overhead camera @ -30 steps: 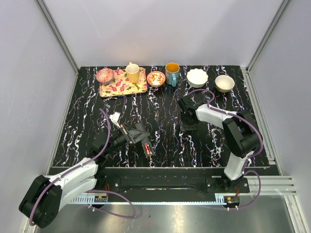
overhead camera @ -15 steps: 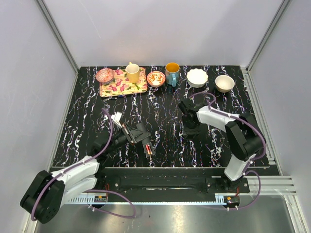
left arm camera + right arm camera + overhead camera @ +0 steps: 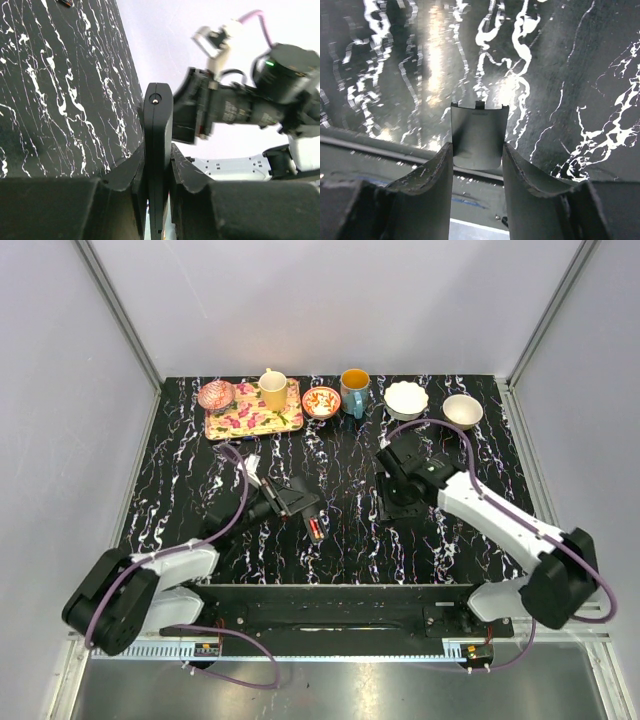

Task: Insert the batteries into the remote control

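— Since a second ago the right arm (image 3: 500, 525) has swung low and out toward the counter's right near corner. The left jaws have carried the remote control (image 3: 313, 526) a little toward the far edge.
— Where is the remote now?
— Left of centre on the counter (image 3: 190, 490), nearer its near edge. It is clamped edge-on in the left jaws, with its red-marked end sticking out toward the near edge.
— And the right jaws?
— Closed on a flat dark panel (image 3: 479, 131) with small tabs, just right of centre and low over the counter.
— Anything else?
— Along the far edge there is a floral tray (image 3: 250, 420) carrying a yellow cup (image 3: 272, 390), with a pink bowl (image 3: 215, 395) at its left corner. Then come a red-patterned bowl (image 3: 321, 402), a blue mug (image 3: 354, 390), a white bowl (image 3: 406, 399) and a beige bowl (image 3: 462, 411).
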`<state>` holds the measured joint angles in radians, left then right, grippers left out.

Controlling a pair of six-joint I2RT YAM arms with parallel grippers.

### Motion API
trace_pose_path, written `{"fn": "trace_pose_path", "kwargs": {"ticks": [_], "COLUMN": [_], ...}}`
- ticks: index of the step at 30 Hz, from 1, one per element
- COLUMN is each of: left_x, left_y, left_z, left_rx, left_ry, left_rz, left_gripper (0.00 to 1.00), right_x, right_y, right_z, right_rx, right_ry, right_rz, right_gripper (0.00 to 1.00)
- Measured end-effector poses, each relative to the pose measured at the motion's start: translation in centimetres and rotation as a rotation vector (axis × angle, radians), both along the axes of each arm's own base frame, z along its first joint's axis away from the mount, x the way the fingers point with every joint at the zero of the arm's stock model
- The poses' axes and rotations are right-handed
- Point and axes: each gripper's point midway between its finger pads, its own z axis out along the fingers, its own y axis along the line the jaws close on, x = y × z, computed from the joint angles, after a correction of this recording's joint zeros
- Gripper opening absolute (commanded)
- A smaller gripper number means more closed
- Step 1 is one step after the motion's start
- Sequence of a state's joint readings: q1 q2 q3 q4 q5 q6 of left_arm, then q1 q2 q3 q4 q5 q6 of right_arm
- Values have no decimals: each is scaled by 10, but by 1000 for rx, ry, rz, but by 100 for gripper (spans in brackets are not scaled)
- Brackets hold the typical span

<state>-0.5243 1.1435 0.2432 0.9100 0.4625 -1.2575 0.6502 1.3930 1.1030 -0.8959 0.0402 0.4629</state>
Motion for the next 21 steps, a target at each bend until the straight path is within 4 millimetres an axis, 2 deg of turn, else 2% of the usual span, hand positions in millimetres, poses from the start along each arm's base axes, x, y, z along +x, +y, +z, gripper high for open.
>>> {"fn": "trace_pose_path", "kwargs": {"ticks": [7,11,13,16,18,21], "left_x": [30,43,47,46,45,46], "left_y": [-16,-24,-29,-40,-48,-57], "left_z": [-6,-25,-36,-49,-50,-41], "left_rx": [-56,-66,-61,-53,-54,-69], "left_ry": [30,103,142,190,199,176], "left_rz": [13,24,28,17,6,-10], "left_gripper": [0,0,0,0,0,0], "right_x": [-12,-18,-22,-24,-25,-24], "right_y": [24,33,36,40,42,44], "right_z": [80,109,112,101,89,77], "right_rx": [99,121,113,80,52,22], "right_ry": [-108,-141,-141,-110,-81,-49], "right_rz": [93,143,171,199,210,222], "right_gripper": [15,15,15,15,15,15]}}
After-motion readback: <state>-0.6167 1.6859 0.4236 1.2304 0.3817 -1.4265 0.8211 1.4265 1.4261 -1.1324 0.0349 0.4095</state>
